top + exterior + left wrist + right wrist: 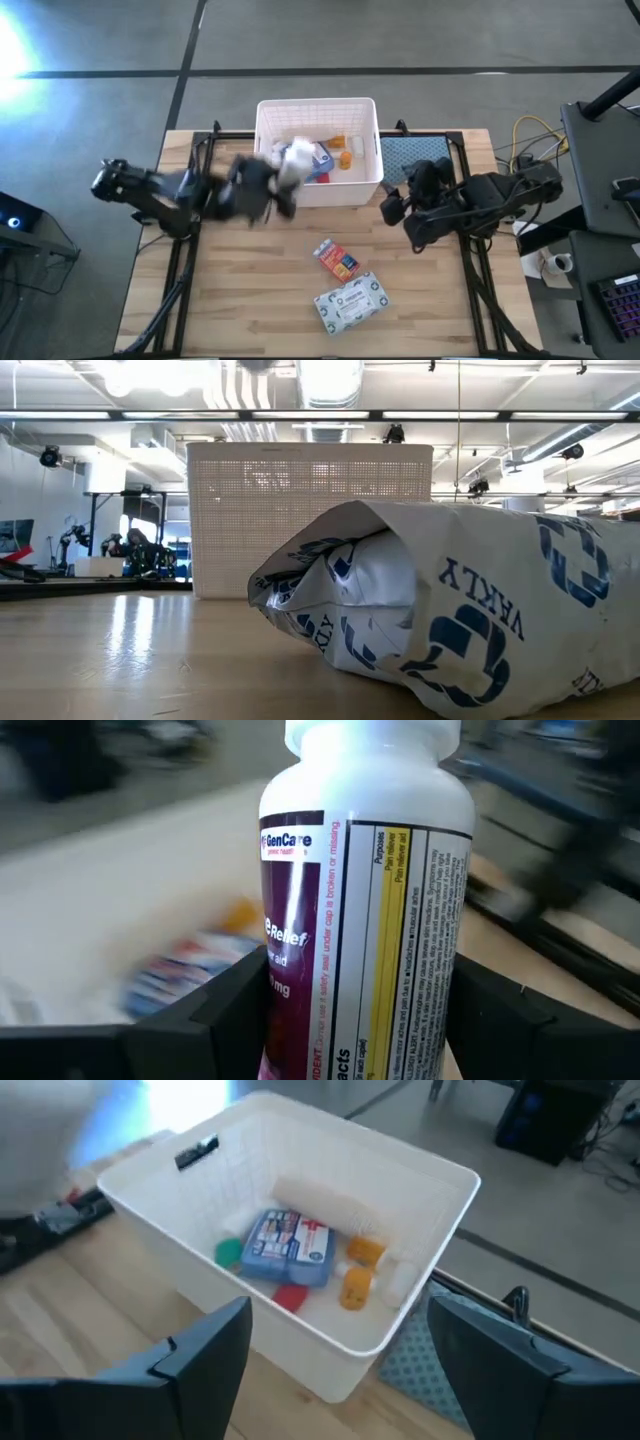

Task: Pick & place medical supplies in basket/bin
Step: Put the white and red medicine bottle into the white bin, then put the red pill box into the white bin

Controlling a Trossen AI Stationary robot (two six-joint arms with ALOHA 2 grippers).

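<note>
Gripping a white pill bottle point(365, 910) between my left fingers point(215, 1020), I hold it over the basket's point(366, 112) left near corner; my right fingers point(215, 1345) stand open, empty, right of the basket; on the near table point(250, 300) lie a red-orange box point(337, 260) and a grey-white packet point(351, 301).

white pill bottle point(365, 910): upright, over basket's left edge | white latticed basket point(366, 178): holds blue-white box point(288, 1246), orange bits | red-orange box point(337, 261), grey-white packet point(351, 301): flat on table
</note>
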